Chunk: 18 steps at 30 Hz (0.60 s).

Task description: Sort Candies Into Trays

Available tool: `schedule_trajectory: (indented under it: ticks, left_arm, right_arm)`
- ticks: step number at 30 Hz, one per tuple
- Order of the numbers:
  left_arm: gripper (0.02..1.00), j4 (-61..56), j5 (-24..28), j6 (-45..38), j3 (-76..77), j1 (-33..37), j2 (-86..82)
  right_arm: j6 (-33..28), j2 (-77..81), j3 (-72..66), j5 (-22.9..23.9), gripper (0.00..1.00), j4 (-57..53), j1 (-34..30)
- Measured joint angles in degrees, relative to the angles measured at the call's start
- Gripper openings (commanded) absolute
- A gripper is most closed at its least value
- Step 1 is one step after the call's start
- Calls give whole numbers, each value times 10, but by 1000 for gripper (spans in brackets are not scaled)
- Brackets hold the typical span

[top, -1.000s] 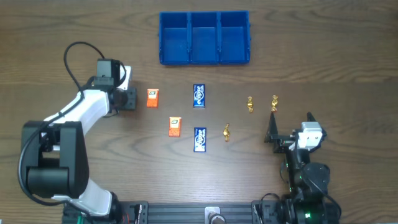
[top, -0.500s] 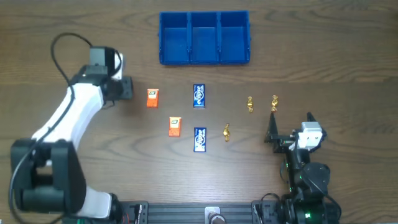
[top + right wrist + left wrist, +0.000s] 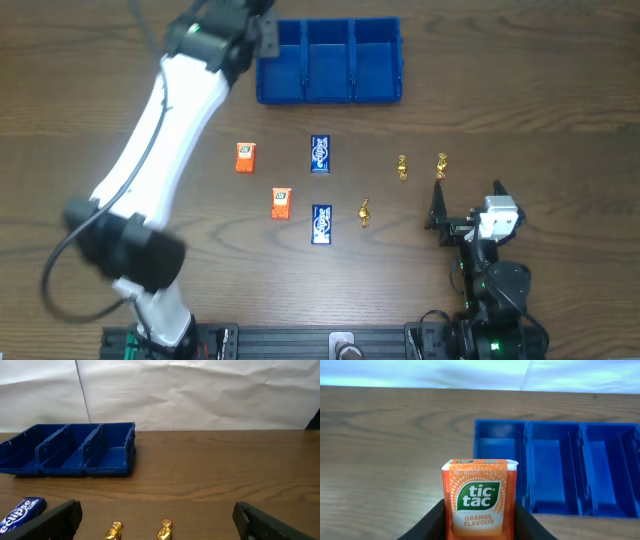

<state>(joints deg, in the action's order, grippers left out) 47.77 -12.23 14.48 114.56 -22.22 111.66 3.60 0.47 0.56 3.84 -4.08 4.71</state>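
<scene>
The orange candy box (image 3: 480, 497) sits upright in my left claw (image 3: 480, 521), clamped by its narrow sides between the two dark fingers (image 3: 432, 522). Its face is turned to the wrist camera: an orange label with a green leaf-shaped logo in white lettering, a line of small print along the top edge, and a flavour line below the logo.

The box is lifted off the bench (image 3: 395, 450), and the blue tray (image 3: 527, 465) lies just ahead of it, with the leftmost of its three compartments nearest. From above, my left claw (image 3: 262, 25) shows by the tray's (image 3: 328, 98) left end.

Below the tray on the bench, two more orange boxes (image 3: 246, 157) (image 3: 282, 203) lie apart from each other. Beside them are two blue packs (image 3: 320, 154) (image 3: 321, 224) with white lettering, too small to read from above. To their right lie three gold-wrapped candies (image 3: 402, 167) (image 3: 441, 165) (image 3: 365, 212).

My right claw (image 3: 468, 205) hovers well above the bench's right side, fingers (image 3: 55, 522) spread wide and holding nothing, with two of the gold candies just in front of it.
</scene>
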Motion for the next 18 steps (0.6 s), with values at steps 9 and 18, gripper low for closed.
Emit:
schedule_trajectory:
  ticks: [9, 18]
  left_arm:
    - [281, 31, 27, 21, 157, -4, 222]
    - [303, 23, 52, 23, 161, 2, 250]
  right_arm:
    - [0, 0, 0, 0, 998, 0, 0]
    - [0, 0, 0, 0, 998, 0, 0]
